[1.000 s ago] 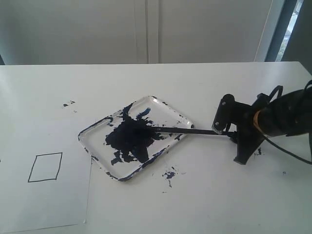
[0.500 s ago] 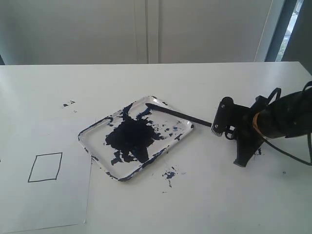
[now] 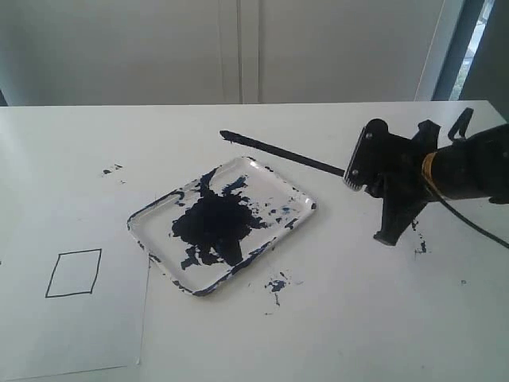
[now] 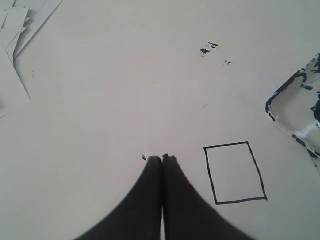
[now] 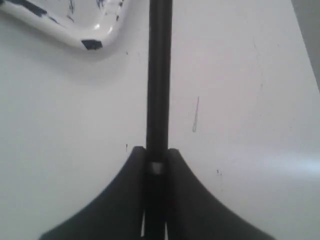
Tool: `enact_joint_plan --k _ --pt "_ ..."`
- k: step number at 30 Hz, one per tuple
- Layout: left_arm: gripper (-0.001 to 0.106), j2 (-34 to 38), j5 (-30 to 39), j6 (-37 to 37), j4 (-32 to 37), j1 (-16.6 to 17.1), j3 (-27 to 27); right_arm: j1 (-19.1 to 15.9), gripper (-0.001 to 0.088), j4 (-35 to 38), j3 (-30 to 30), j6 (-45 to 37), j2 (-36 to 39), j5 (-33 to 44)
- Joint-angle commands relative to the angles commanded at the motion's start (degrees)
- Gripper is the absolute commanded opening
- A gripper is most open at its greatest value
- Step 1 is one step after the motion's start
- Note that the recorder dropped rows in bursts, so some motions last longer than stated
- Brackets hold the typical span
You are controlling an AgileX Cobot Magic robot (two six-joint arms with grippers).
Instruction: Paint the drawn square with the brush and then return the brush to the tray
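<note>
**Brush** [image 3: 282,153]. Long thin black stick. In the exterior view its long axis runs on a shallow diagonal from mid-right to upper centre. The dark tip points to the upper left of the frame and the handle end is at the right. It sits above the tray's upper corner in the picture and does not touch the tray. In the right wrist view the shaft [image 5: 159,75] runs straight out from between the fingers.

**Right gripper** [image 3: 351,170]. At the right of the frame, jaws closed narrowly on the brush's handle end; the grip shows close up in the right wrist view [image 5: 156,152].

**Left gripper** [image 4: 162,159]. Jaws pressed together with nothing between them, above the paper sheet [image 4: 175,115] just beside the drawn square [image 4: 234,172].

**Tray** [image 3: 278,191]. At the centre of the table [image 3: 334,334], with a blue-black blotch inside.

**Drawn square** [image 3: 74,273]. At lower left, inside white.

**Change from earlier frames.** A second ago the brush tip lay in the tray's blotch and the shaft crossed the right rim. Half a second ago the tip stood at the tray's upper corner. Now the brush is out of the tray, and the right gripper sits higher in the frame. The square and tray are unchanged.
</note>
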Motion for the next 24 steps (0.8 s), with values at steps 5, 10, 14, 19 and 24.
enact_joint_plan --k 5,10,14,19,24 --pt "0.000 0.0 0.5 0.0 0.0 0.0 0.0 2.9 0.0000 0.0 7.9 8.8 -7.1 -4.3" --pt "0.000 0.0 0.7 -0.1 0.0 0.0 0.0 3.3 0.0000 0.0 12.2 28.0 -9.1 -15.4" --pt "0.000 0.0 0.7 -0.2 0.0 0.0 0.0 3.3 0.0000 0.0 12.6 38.0 -9.0 -22.7" --pt "0.000 0.0 0.7 -0.2 0.0 0.0 0.0 3.3 0.0000 0.0 12.6 46.2 -9.0 -25.6" --pt "0.000 0.0 0.9 -0.3 0.0 0.0 0.0 3.3 0.0000 0.0 12.6 61.3 -8.7 -32.4"
